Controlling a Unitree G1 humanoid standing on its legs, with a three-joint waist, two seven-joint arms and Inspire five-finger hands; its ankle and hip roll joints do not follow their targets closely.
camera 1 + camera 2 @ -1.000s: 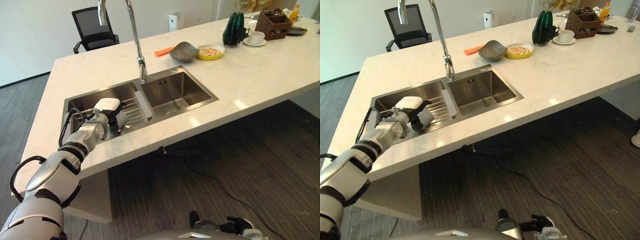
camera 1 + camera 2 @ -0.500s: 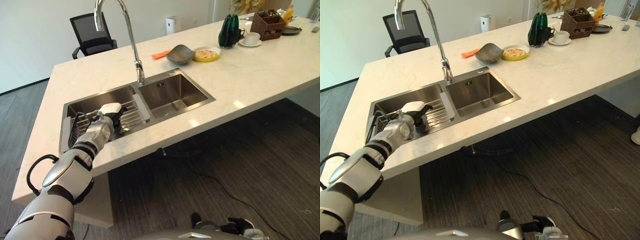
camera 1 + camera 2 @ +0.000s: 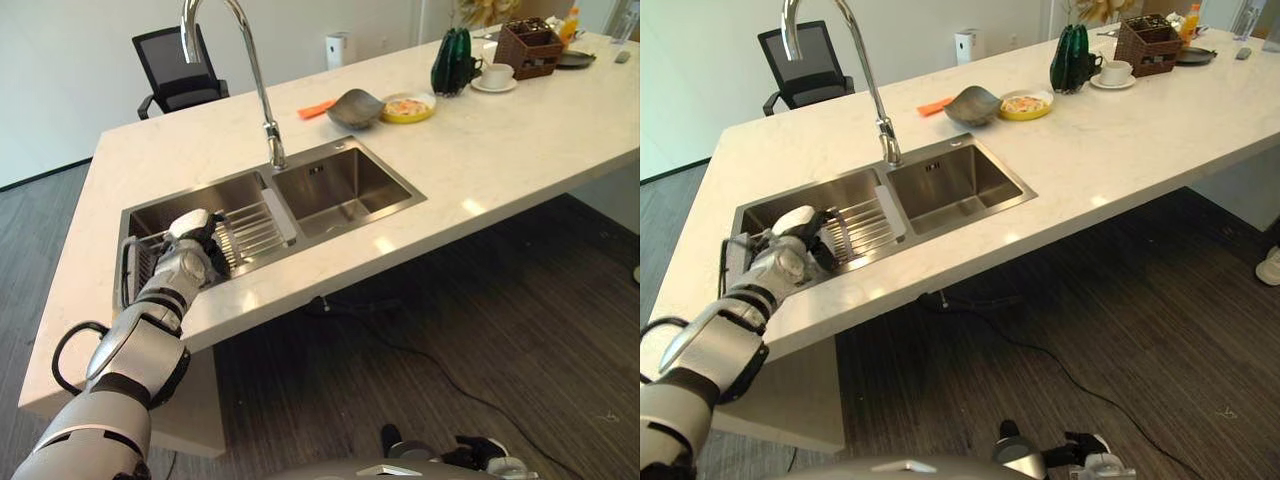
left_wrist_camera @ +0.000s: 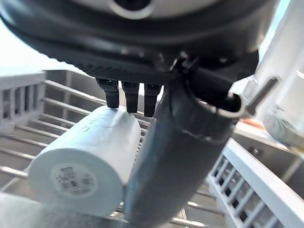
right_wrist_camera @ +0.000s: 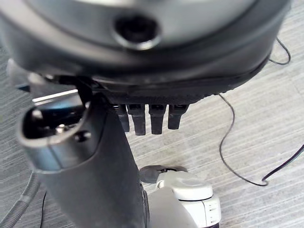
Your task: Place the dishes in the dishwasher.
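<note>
Left eye view, left hand (image 3: 190, 262) reaching into wire rack (image 3: 245, 228) in left sink basin (image 3: 190, 200), left wrist view, white cup (image 4: 85, 164) lying on rack, fingertips (image 4: 126, 99) resting on it, fingers straight, right wrist view, right hand (image 5: 142, 114) fingers relaxed, empty.

Faucet (image 3: 255, 70) arches over sink divider; wire rack (image 3: 245, 230) fills left basin; right basin (image 3: 345, 185) open.

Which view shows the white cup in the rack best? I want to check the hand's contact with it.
The left wrist view: the cup lies on its side on the rack, with the left hand fingertips at its wall. In both eye views the left hand covers it, so the cup cannot be made out there.
</note>
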